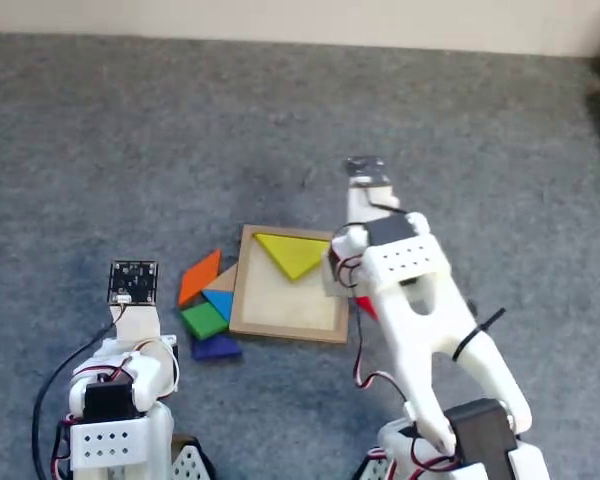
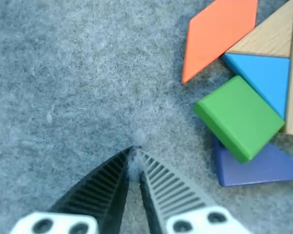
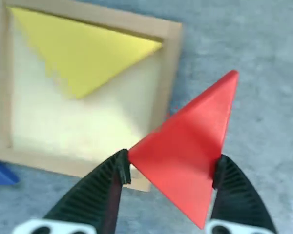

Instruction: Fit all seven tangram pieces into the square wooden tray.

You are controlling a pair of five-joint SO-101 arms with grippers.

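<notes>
Red triangle (image 3: 190,144), gripped by right end effector (image 3: 171,160), hides tray (image 3: 172,68) corner.

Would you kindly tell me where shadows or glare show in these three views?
High view: even light, no hard shadows on the grey carpet. Left wrist view: the green square has side faces darker than its top. Right wrist view: the tray has a brightly lit floor beside the yellow triangle; the red triangle shows no glare.
</notes>
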